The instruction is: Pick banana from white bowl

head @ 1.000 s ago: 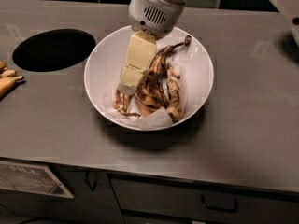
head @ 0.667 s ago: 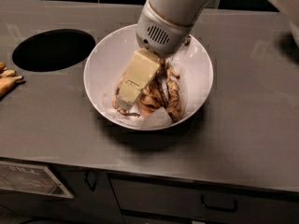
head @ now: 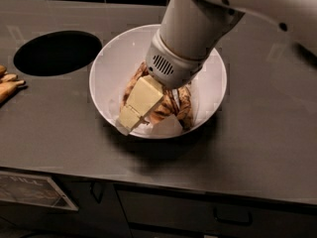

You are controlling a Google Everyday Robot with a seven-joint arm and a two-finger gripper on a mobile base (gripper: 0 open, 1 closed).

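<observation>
Because the blackened banana [head: 184, 104] looks soft and bruisable, my gripper [head: 131, 118], down in the white bowl [head: 111, 66], its opening impossible to tell, should pinch mid-length gently.

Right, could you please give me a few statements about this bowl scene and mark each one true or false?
1. The gripper is down inside the white bowl, right over the banana. True.
2. The banana is bright yellow and spotless. False: its peel is heavily browned.
3. A round dark hole sits in the counter, towards the picture's left of the white bowl. True.
4. The banana lies on the counter outside the white bowl. False: it lies inside the bowl.
</observation>
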